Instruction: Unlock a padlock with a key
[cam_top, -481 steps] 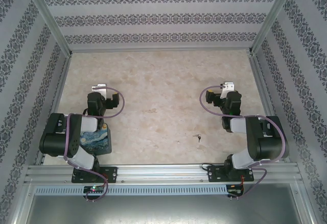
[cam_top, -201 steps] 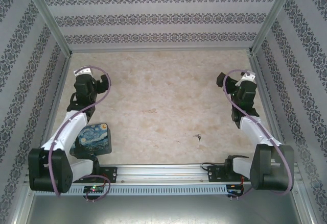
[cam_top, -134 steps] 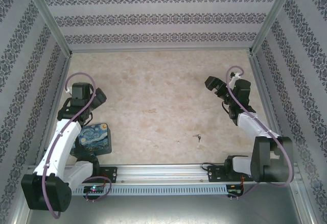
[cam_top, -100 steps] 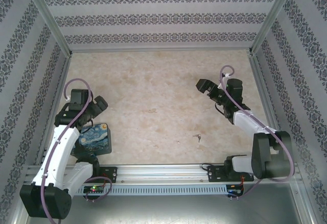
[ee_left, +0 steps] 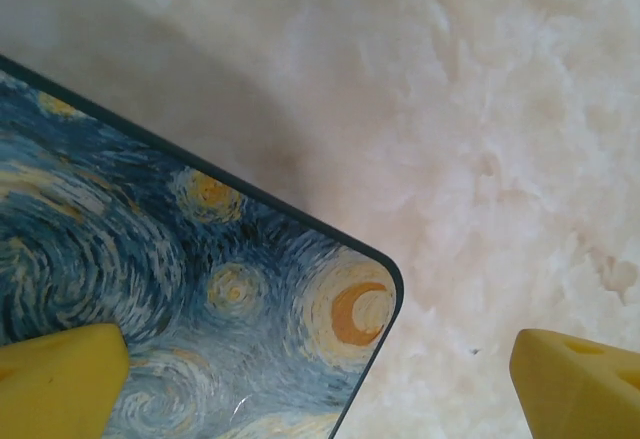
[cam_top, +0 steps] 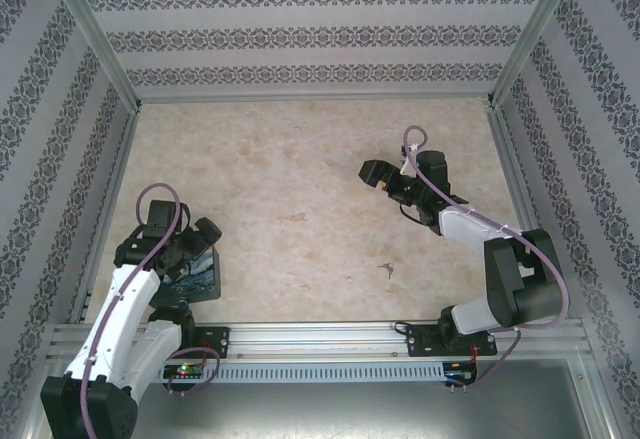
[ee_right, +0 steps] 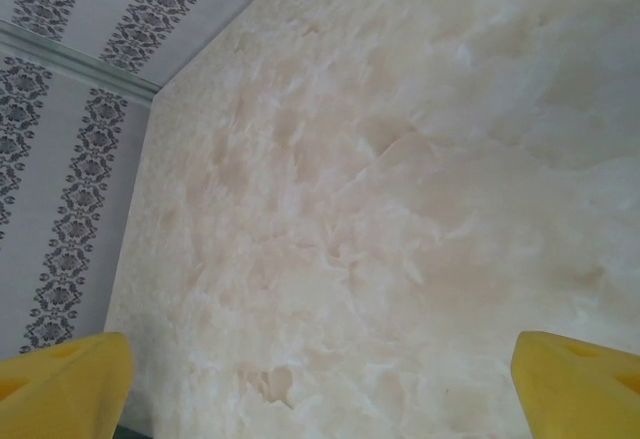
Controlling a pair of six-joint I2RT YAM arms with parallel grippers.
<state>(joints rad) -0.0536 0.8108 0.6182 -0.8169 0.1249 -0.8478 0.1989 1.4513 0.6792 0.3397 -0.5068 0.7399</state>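
Box (cam_top: 204, 277) near left on table (cam_top: 300, 159), left gripper (cam_top: 197, 242) over it, key (cam_top: 387, 270) near right, right gripper (cam_top: 372, 173) farther back.

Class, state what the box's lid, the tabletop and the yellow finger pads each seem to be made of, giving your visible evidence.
Box lid: printed painting under a smooth, slightly glossy coat, with a dark, hard-looking rim; plastic or metal, unclear. Tabletop: marble-patterned and matte, probably laminate or a print. Finger pads: matte yellow, likely foam or rubber.
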